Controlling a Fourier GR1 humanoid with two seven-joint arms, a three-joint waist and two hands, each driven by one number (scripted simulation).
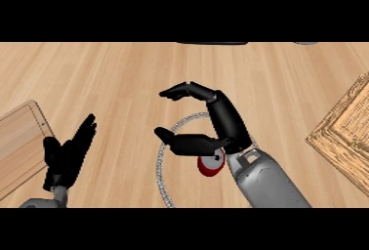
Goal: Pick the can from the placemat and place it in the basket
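A red can [210,167] with a pale end stands upright on the round placemat, whose grey rim curves across the counter's middle. My right hand [225,122] hovers over the round placemat, fingers and thumb spread apart with nothing between them; its wrist covers part of the can. A pale wooden cutting board lies at the left edge with nothing on its visible part. Resting open beside the cutting board at the lower left is my left hand [69,154], fingers pointing up.
A thick wooden board [347,129] lies tilted at the right edge. Dark objects [213,43] are cut off at the counter's far edge. Bare wood counter stretches across the far half.
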